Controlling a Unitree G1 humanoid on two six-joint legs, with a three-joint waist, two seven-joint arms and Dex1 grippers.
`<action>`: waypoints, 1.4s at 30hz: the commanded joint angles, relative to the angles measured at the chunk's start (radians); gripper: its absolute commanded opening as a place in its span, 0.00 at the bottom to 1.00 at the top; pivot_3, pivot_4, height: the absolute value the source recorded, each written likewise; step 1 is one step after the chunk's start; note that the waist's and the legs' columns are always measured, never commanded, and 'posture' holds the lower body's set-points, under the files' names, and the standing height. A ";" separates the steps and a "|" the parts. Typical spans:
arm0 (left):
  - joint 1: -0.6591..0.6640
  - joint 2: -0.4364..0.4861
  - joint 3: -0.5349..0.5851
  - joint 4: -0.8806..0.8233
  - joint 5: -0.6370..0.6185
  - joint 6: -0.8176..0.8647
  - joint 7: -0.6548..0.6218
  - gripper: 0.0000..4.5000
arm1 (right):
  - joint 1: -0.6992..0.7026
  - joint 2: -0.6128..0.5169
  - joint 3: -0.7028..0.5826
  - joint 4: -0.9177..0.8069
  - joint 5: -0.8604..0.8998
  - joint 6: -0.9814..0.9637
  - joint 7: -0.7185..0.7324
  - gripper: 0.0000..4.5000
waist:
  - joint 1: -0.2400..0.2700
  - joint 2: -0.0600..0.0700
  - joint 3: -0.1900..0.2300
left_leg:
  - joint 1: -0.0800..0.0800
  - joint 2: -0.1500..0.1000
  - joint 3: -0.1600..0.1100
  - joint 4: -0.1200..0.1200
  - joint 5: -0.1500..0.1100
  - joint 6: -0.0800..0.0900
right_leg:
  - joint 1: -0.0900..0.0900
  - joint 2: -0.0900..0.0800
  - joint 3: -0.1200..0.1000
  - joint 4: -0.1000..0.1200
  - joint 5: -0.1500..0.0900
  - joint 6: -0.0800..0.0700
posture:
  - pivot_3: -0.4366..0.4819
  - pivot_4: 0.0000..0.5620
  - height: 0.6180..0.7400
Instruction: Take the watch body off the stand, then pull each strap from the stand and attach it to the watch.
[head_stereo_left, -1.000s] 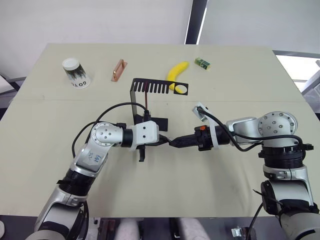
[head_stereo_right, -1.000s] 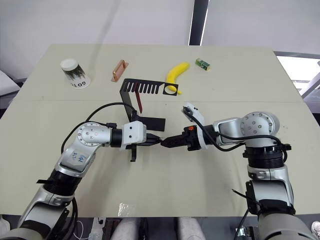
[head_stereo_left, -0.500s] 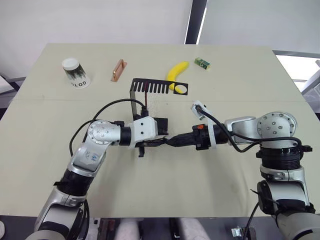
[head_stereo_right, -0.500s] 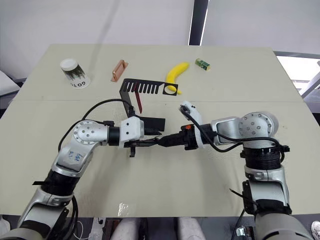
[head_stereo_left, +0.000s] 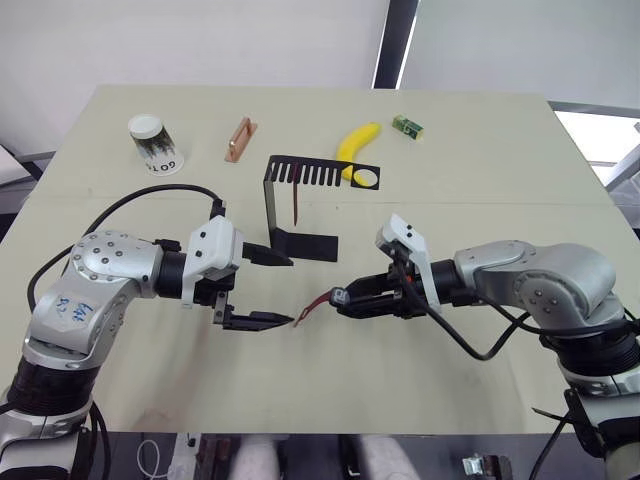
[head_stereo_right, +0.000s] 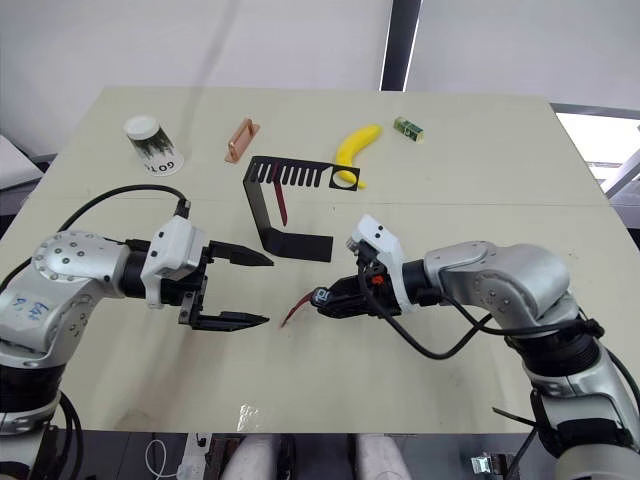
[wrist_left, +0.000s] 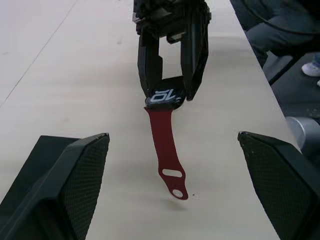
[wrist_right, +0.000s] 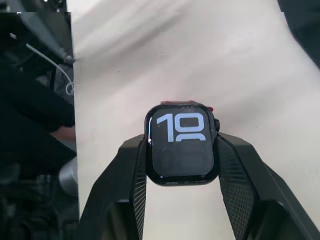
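Watch body (head_stereo_left: 340, 298) before stand (head_stereo_left: 290, 205)

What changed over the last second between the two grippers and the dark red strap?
The left gripper let go, opened and drew back toward the robot's left. The dark red strap now hangs from the small black watch body, which the right gripper still clamps. The second red strap stays on the black sheet-metal stand.

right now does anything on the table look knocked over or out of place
The paper cup stands upside down at the far left. Otherwise things look orderly: the stand is upright with one strap hanging from it, and the right gripper holds the watch body with the other strap attached.
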 joint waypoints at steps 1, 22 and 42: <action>0.013 0.021 0.041 -0.013 -0.046 0.005 -0.007 0.99 | 0.044 -0.055 0.025 -0.058 -0.167 -0.292 0.145 0.34 | 0.001 0.000 0.000 | 0.000 0.000 0.000 0.000 0.000 0.000 | 0.000 0.000 0.000 0.000 0.000 0.000 | 0.48 0.27 1.00; 0.046 0.034 0.007 0.021 0.023 -0.142 0.023 0.99 | 0.153 -0.013 0.015 0.108 -0.543 -0.936 0.316 0.34 | -0.001 0.000 0.000 | 0.000 0.000 0.000 0.002 0.000 0.001 | 0.000 0.000 0.000 0.002 0.000 0.000 | 0.48 0.27 1.00; 0.325 0.223 0.194 -0.039 -0.034 -0.145 -0.084 0.99 | 0.197 0.142 0.088 0.044 -0.528 -0.725 0.255 0.34 | -0.005 0.000 0.000 | 0.002 0.000 -0.001 0.002 0.000 0.001 | 0.000 0.000 -0.001 0.005 0.000 0.000 | 0.48 0.27 1.00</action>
